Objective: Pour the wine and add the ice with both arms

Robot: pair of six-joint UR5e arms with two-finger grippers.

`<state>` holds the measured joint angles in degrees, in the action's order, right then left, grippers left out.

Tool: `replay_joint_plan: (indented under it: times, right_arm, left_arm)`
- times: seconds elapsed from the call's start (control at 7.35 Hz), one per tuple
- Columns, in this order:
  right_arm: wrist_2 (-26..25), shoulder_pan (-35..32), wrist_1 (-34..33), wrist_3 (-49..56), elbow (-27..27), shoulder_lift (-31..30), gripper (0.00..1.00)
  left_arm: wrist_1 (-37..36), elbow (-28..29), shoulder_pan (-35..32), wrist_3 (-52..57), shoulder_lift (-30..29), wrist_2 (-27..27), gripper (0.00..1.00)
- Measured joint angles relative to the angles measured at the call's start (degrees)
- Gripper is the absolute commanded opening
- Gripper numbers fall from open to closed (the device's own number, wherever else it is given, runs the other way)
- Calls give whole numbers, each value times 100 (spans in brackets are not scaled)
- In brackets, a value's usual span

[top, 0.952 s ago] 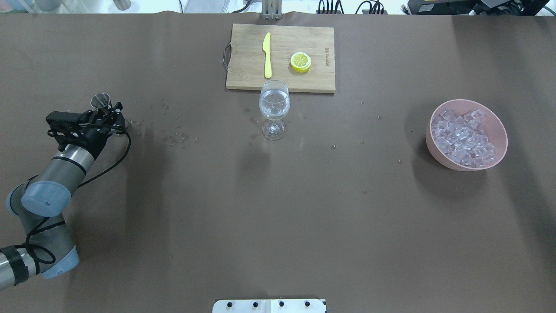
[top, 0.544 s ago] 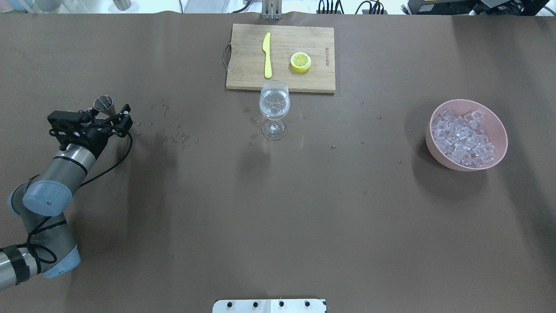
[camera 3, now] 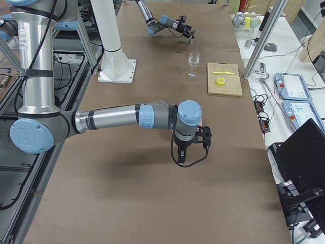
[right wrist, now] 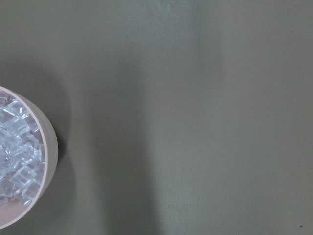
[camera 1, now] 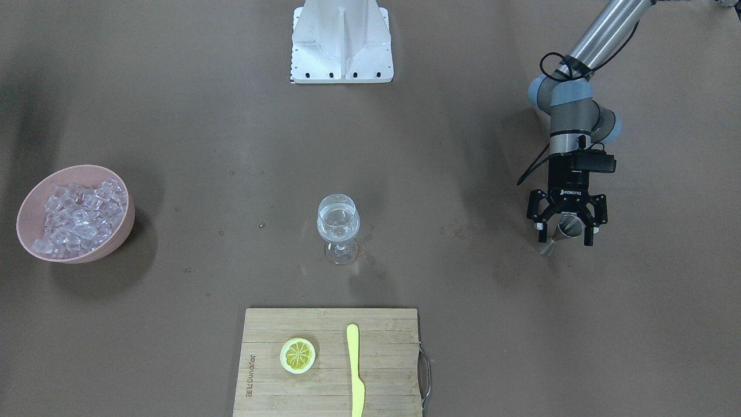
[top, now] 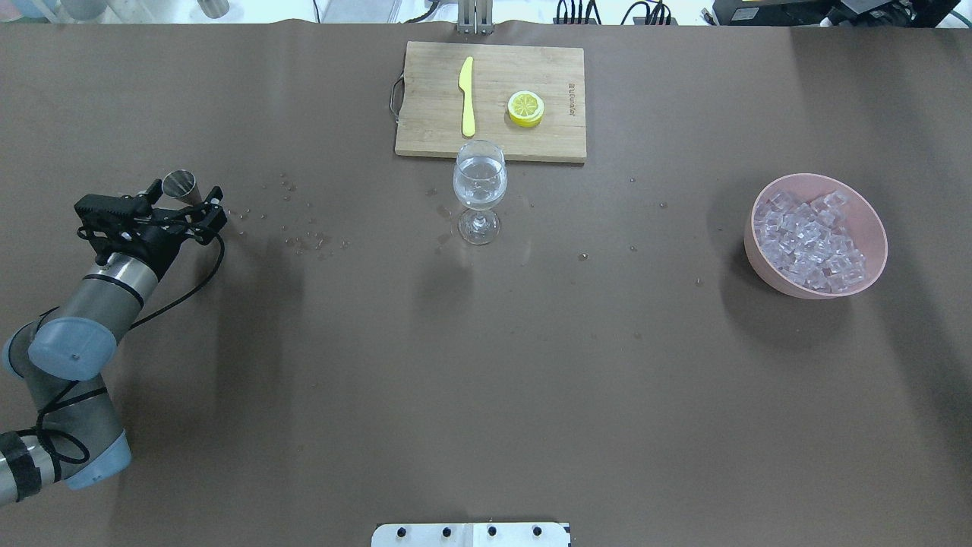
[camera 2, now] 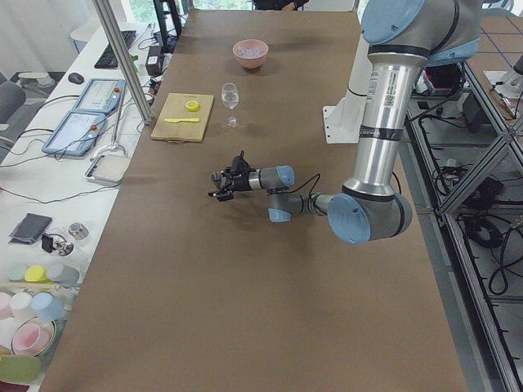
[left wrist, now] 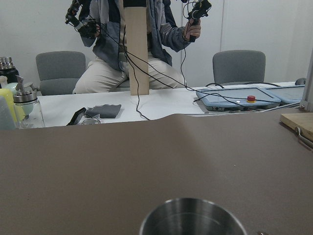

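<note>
A wine glass [top: 479, 182] holding a little clear wine [camera 1: 338, 221] stands mid-table, in front of the cutting board. A pink bowl [top: 873, 220] full of ice [top: 809, 239] sits at the robot's right; it also shows in the front view [camera 1: 124, 231] and at the left edge of the right wrist view [right wrist: 49, 147]. My left gripper [camera 1: 566, 230] is open, its fingers spread either side of a small metal cup [top: 180, 184] that stands on the table; the cup's rim fills the bottom of the left wrist view [left wrist: 193, 218]. My right gripper [camera 3: 199, 136] hangs over bare table in the exterior right view only; it is open.
A wooden cutting board [top: 425, 137] at the far edge carries a yellow knife [top: 467, 95] and a lemon slice [top: 525, 108]. The white stand [camera 1: 341, 40] is at the robot's side. Droplets [top: 307, 239] dot the mat between the cup and the glass.
My left gripper's fingers have spread open around the metal cup, and the arm has drawn back slightly. The cup stays standing on the table.
</note>
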<state>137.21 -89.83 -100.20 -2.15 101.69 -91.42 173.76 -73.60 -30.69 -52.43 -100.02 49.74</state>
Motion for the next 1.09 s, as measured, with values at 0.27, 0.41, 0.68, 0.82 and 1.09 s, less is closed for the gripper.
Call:
replay_joint_plan:
  times: [0.27, 0.41, 0.68, 0.82, 1.09]
  right_arm:
    - [-8, 0, 0, 3, 0, -6, 100]
    - [-9, 0, 0, 4, 0, -7, 100]
    - [-8, 0, 0, 4, 0, -10, 100]
    - [-4, 0, 0, 4, 0, -13, 100]
    - [-1, 0, 0, 4, 0, -16, 100]
  left_arm:
    - [0, -126, 1, 3, 105, -2, 98]
    - [0, -189, 4, -1, 148, -4, 98]
    - [0, -308, 17, -3, 267, -1, 98]
    - [-12, -424, 25, -8, 370, 0, 98]
    - [-74, -632, 82, -55, 489, -2, 98]
